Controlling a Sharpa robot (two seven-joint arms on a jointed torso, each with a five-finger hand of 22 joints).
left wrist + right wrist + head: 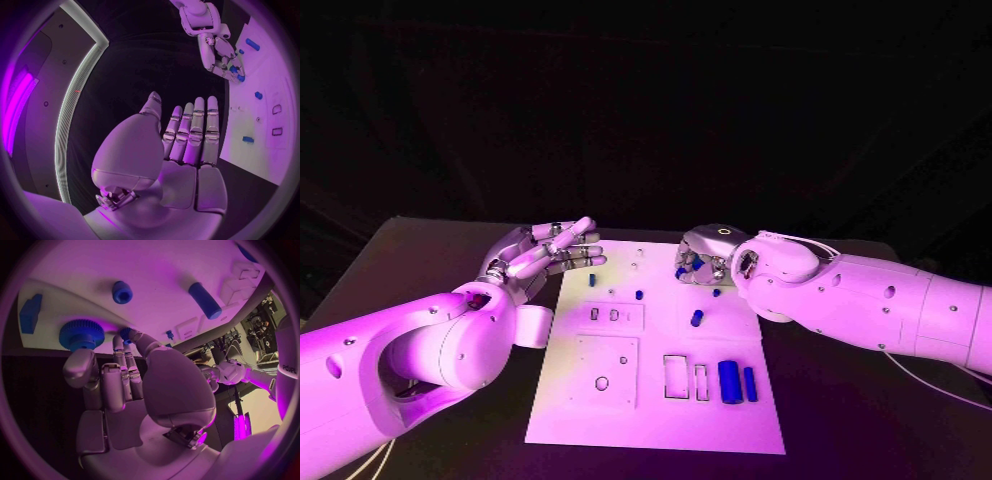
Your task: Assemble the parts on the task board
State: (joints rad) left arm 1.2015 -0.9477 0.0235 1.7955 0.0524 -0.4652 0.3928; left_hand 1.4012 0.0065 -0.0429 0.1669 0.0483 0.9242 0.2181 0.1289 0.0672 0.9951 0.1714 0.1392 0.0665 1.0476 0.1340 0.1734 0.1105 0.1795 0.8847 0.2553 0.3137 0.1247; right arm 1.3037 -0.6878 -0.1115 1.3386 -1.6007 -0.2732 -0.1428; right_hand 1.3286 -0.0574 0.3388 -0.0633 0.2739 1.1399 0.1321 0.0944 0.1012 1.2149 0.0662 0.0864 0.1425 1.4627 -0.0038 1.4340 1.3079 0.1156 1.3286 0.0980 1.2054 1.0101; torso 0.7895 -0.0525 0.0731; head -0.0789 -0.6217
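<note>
The white task board (661, 400) lies in the middle of the table. At its far edge my right hand (707, 254) curls down over a blue gear (81, 333); thumb and fingertips (123, 347) sit against the gear's rim, and the gear rests on the board. My left hand (545, 254) hovers open beside the board's far left corner with its fingers stretched flat, holding nothing. Small blue pegs (591, 280) (639, 295) (697, 318) lie across the far half of the board. Two larger blue cylinders (728, 381) (750, 384) lie near the right edge.
Empty rectangular slots (676, 375) and a round hole (602, 383) mark the board's near half. In the right wrist view a blue block (29, 313), a short cylinder (122, 291) and a long peg (205, 300) lie near the gear. Black table (430, 260) surrounds the board.
</note>
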